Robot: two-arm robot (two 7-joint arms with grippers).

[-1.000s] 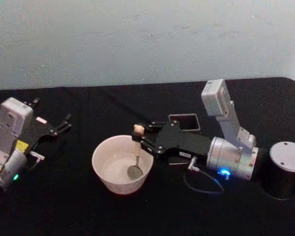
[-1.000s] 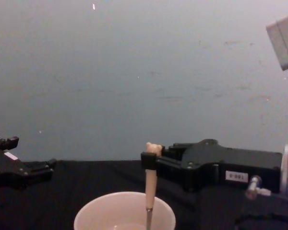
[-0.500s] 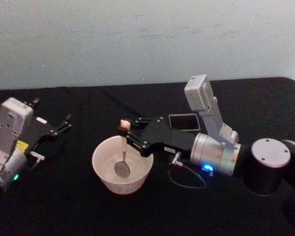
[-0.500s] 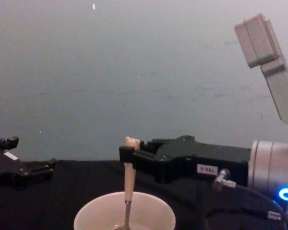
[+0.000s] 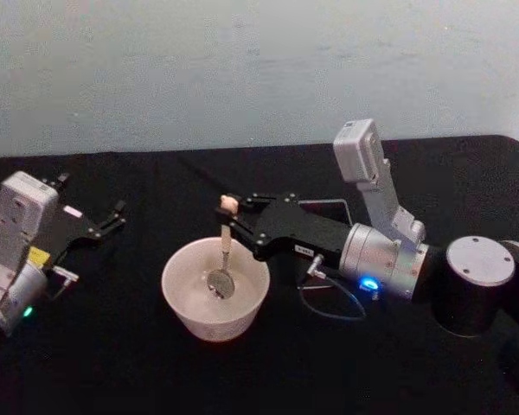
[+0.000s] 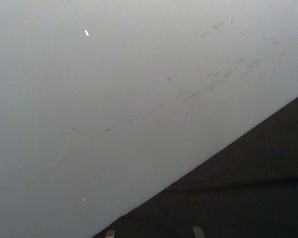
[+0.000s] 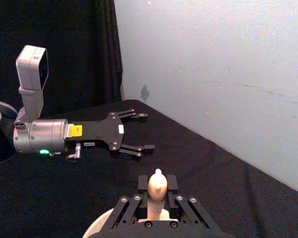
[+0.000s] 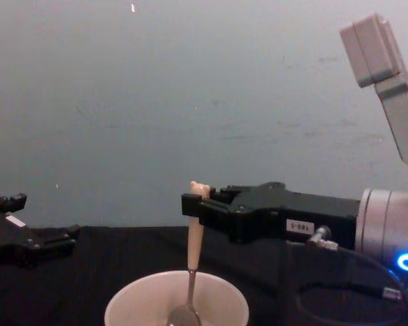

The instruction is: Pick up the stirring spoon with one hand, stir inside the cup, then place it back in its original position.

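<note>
The cream-white cup [image 5: 187,309] [image 8: 132,303] stands on the black table left of centre. The stirring spoon [image 5: 224,251] [image 8: 192,255] hangs upright in it, its metal bowl down inside the cup and its peach handle with the bear head [image 7: 157,183] sticking up. My right gripper [image 5: 231,217] [image 8: 192,202] [image 7: 158,194] reaches in from the right and is shut on the top of the handle. The dark grey square holder [image 5: 327,207] sits behind the right arm, mostly hidden. My left gripper [image 5: 117,214] [image 8: 44,238] [image 7: 139,132] rests open at the far left, away from the cup.
A black cable [image 5: 329,303] loops on the table under the right wrist. The right arm's black cylindrical joint [image 5: 477,285] stands at the right. A pale wall [image 5: 259,69] closes the back of the table.
The right gripper has carried the spoon from the cup's right side to about its middle and now slightly back toward the right, with the spoon bowl staying inside the cup. The left arm has not moved.
</note>
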